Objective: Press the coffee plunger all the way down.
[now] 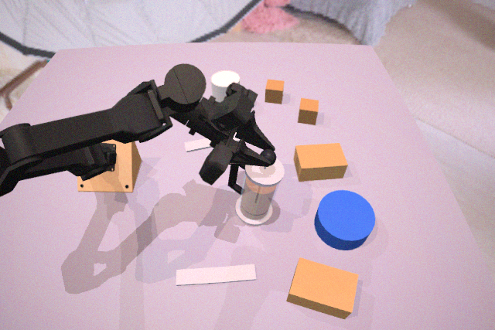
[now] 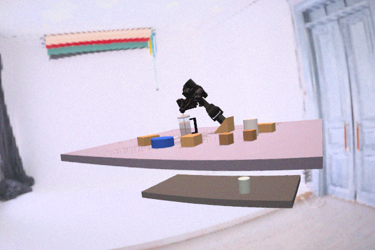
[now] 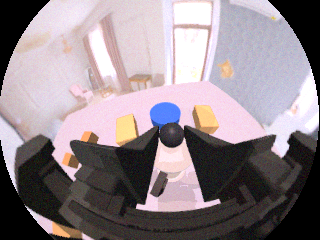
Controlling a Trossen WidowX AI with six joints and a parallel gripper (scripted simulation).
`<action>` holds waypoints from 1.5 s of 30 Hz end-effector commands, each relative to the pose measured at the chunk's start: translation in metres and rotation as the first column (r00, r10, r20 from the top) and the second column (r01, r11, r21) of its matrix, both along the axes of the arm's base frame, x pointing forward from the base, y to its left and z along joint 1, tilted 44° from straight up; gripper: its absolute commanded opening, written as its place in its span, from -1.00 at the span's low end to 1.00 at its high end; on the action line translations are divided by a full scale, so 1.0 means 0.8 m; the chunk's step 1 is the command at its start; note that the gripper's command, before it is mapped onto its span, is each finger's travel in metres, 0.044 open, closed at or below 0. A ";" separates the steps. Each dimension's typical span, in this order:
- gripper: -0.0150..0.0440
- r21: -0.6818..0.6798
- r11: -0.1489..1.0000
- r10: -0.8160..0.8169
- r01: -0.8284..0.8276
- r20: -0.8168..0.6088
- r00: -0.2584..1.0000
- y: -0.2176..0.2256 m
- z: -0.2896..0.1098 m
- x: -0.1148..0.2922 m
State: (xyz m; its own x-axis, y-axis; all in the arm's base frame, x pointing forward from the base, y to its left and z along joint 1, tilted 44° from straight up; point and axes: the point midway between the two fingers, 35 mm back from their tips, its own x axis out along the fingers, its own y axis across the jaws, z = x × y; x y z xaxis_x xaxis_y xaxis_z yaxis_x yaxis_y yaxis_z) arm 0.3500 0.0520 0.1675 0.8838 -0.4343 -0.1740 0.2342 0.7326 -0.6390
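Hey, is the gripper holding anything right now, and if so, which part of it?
Yes. The gripper is shut on the coffee press's plunger, gripping its round black knob at the top, above the lid.

1. The coffee press (image 1: 255, 199) is standing upright on the table (image 1: 399, 278), a clear glass cylinder with brownish liquid, a white base ring and a white lid.
2. Its black handle (image 1: 234, 180) is facing the arm's side.
3. The black plunger knob (image 1: 267, 156) is sitting above the lid, clamped between the fingers.
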 end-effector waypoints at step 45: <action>1.00 -0.013 1.000 -0.014 0.013 -0.020 1.000 0.062 0.069 -0.034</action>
State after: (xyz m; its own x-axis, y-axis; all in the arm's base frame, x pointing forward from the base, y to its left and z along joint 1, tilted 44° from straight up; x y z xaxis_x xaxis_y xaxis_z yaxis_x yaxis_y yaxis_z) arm 0.3243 0.1014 0.2195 0.8757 -0.4446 -0.1887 0.2246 0.7207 -0.6559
